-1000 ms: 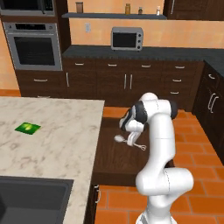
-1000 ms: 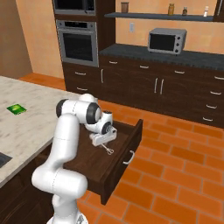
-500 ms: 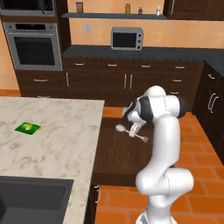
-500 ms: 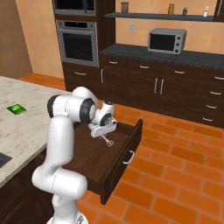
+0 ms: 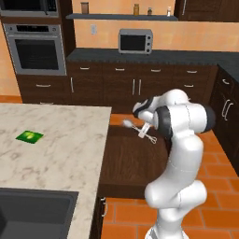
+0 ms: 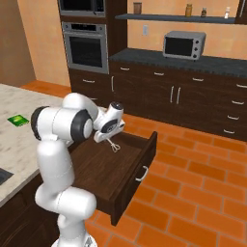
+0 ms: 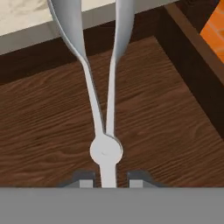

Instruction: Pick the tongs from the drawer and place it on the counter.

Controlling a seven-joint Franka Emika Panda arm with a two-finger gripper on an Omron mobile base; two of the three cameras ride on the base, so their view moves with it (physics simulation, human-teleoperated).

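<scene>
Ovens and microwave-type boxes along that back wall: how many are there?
3. A built-in wall oven at the left, a microwave above it, and a small silver toaster oven on the dark counter to its right.

The drawer [image 5: 133, 163] stands pulled out from the counter [image 5: 56, 140], on the counter's right side in the left base view. Above the drawer's open inside, clear of its floor, the tongs [image 5: 138, 130] hang in the gripper [image 5: 145, 129]. A sink [image 5: 32, 212] is set in the counter's near end, and a mat [image 5: 30, 136] lies farther back on it.

Base views flank arm, sharing open drawer [image 5: 135, 158]; hand view close above drawer floor
</scene>
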